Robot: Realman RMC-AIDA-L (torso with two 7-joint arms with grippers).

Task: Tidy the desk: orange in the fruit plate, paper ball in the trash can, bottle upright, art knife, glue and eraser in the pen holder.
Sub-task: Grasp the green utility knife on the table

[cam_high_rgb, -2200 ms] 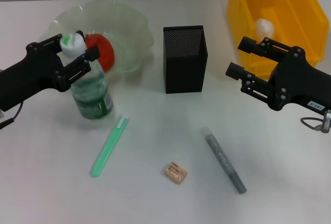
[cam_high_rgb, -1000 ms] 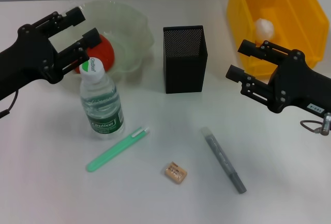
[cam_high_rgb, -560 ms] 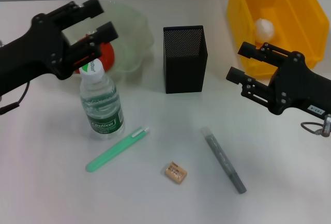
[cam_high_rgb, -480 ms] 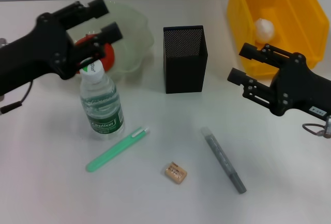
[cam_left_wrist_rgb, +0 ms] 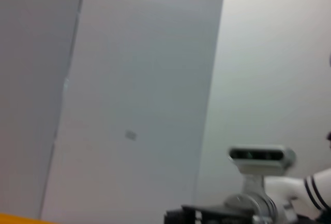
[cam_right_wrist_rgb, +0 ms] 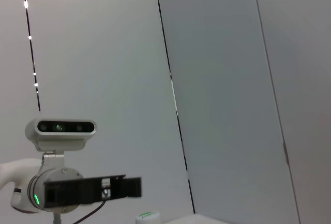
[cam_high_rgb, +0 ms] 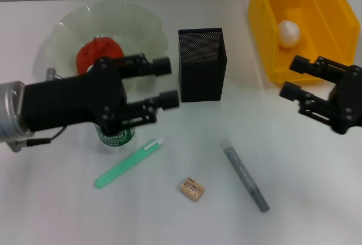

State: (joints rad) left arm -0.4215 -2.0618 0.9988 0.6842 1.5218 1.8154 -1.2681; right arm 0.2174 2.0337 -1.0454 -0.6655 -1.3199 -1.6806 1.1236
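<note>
- Head view: the left gripper [cam_high_rgb: 167, 82], a black two-fingered claw on a black arm, reaches in from the left above the desk; its fingers are spread apart with nothing between them, the tips just beside the tall square black metal-mesh pen holder [cam_high_rgb: 202, 64].
- The clear plastic water bottle with a green label [cam_high_rgb: 116, 136] stands upright beneath that arm, which hides its cap and upper body; only the lower labelled part shows.
- The red-orange lumpy orange [cam_high_rgb: 97, 54] lies in the wide translucent pale-green glass fruit plate with a wavy rim [cam_high_rgb: 144, 21], behind the left arm.
- The slim translucent green glue stick with a white tip [cam_high_rgb: 127, 163] lies slanted on the white desk [cam_high_rgb: 186, 222], its white end near the bottle's base.
- The tiny tan rectangular eraser with dark printing [cam_high_rgb: 192, 189] lies flat between the glue stick and the slim grey pen-like art knife with a clear cap [cam_high_rgb: 244, 173], apart from both.
- The art knife lies slanted in front of the pen holder, well apart from it.
- The white crumpled paper ball [cam_high_rgb: 288, 33] sits inside the large bright yellow plastic trash can [cam_high_rgb: 266, 30] at the far right.
- The right gripper [cam_high_rgb: 292, 77], also black, hangs over the desk just in front of the trash can, fingers parted and holding nothing.
- Left wrist view: pale wall panels and a camera head on the right arm's wrist.
- Right wrist view: wall panels and the same kind of camera head [cam_right_wrist_rgb: 61, 129]; the bottle's cap [cam_right_wrist_rgb: 148, 216] peeks in at the edge.
</note>
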